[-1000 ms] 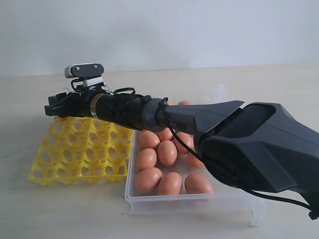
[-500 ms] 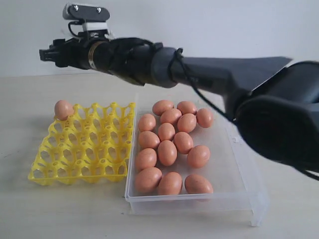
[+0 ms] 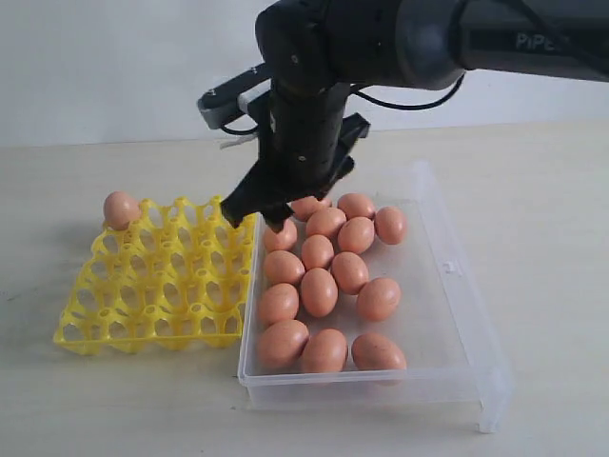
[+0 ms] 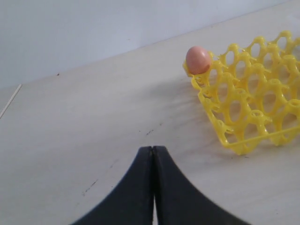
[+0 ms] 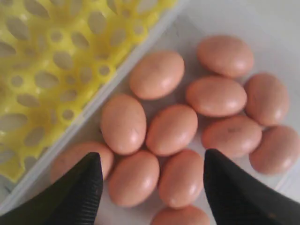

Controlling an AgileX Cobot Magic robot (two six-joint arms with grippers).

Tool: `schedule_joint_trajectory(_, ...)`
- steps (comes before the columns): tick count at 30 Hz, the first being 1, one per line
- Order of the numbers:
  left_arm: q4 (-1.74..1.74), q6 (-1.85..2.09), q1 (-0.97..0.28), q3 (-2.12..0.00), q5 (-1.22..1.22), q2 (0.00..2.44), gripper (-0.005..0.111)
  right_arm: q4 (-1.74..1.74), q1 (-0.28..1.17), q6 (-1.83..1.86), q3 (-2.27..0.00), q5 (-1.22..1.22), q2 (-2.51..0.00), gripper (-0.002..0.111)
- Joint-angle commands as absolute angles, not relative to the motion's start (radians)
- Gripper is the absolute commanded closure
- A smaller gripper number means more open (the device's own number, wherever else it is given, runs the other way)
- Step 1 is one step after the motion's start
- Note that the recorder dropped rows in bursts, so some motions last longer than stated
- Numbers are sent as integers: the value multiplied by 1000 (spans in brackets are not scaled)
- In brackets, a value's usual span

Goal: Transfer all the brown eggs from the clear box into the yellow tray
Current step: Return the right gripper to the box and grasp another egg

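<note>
Several brown eggs (image 3: 319,291) lie clustered in the clear box (image 3: 457,314). One more egg (image 3: 121,209) sits in the far left corner cup of the yellow tray (image 3: 152,286), which lies against the box's left side. My right gripper (image 3: 262,217) points down over the far left part of the box, open and empty. In the right wrist view it (image 5: 152,155) hangs above eggs (image 5: 171,129) beside the tray (image 5: 51,61). My left gripper (image 4: 153,149) is shut, empty, held well above bare table, looking at the tray (image 4: 253,103) and its egg (image 4: 198,59).
The light wooden table (image 3: 552,190) extends around both containers, with a pale wall behind. The box has a small latch tab (image 3: 453,269) on its right wall. My right arm (image 3: 400,38) crosses above the box from the upper right.
My right arm rose from the tray's far left corner, leaving an egg in that cup, and swung right to hang over the box with its jaws open. The left gripper stayed shut and still.
</note>
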State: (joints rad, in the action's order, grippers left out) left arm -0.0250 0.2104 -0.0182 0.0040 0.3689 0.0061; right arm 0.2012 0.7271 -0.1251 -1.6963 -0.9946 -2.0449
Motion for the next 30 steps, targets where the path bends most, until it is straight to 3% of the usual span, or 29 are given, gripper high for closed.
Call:
schedule_joint_trajectory(1,-25,205,-20,0,361,0,107,208,685,-251,-1614,-1037,-2005,47)
schedule_joint_trajectory(11,-25,205,-20,0,361,0,107,-34,615,-423,-1424,-774,-2009,47)
schedule_joint_trajectory(30,-25,204,-20,0,361,0,107,-68,606,-445,-1424,-756,-2112,50)
